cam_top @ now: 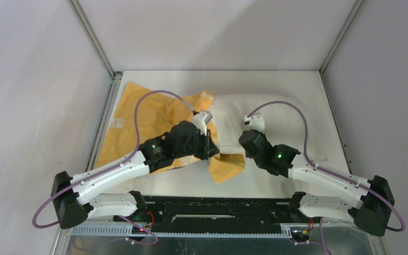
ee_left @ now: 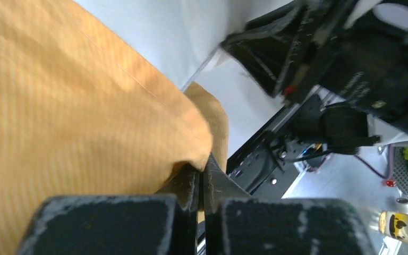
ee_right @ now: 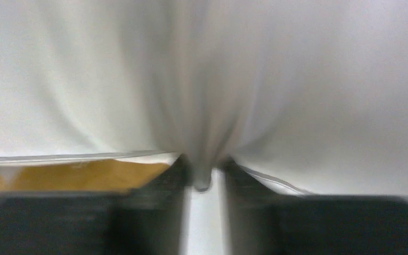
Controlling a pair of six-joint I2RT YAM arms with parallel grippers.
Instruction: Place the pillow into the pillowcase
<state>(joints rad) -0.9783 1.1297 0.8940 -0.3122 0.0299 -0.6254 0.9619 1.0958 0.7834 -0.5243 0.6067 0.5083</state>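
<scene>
The orange-yellow pillowcase (cam_top: pixel 146 119) lies crumpled on the left half of the table, one flap reaching to the near middle. The white pillow (cam_top: pixel 281 125) lies on the right half, its left end at the pillowcase's mouth. My left gripper (cam_top: pixel 211 147) is shut on an edge of the pillowcase (ee_left: pixel 85 122), and the cloth drapes over its fingers (ee_left: pixel 191 188). My right gripper (cam_top: pixel 243 139) is closing on a pinched fold of the pillow (ee_right: pixel 207 106) at its near left edge. A strip of the pillowcase (ee_right: pixel 74 176) shows under the pillow in the right wrist view. The blue face is hidden.
The white table (cam_top: pixel 191 180) is walled by grey panels at the left, back and right. A black rail (cam_top: pixel 218 210) runs along the near edge between the arm bases. The right arm (ee_left: pixel 361 58) shows close by in the left wrist view.
</scene>
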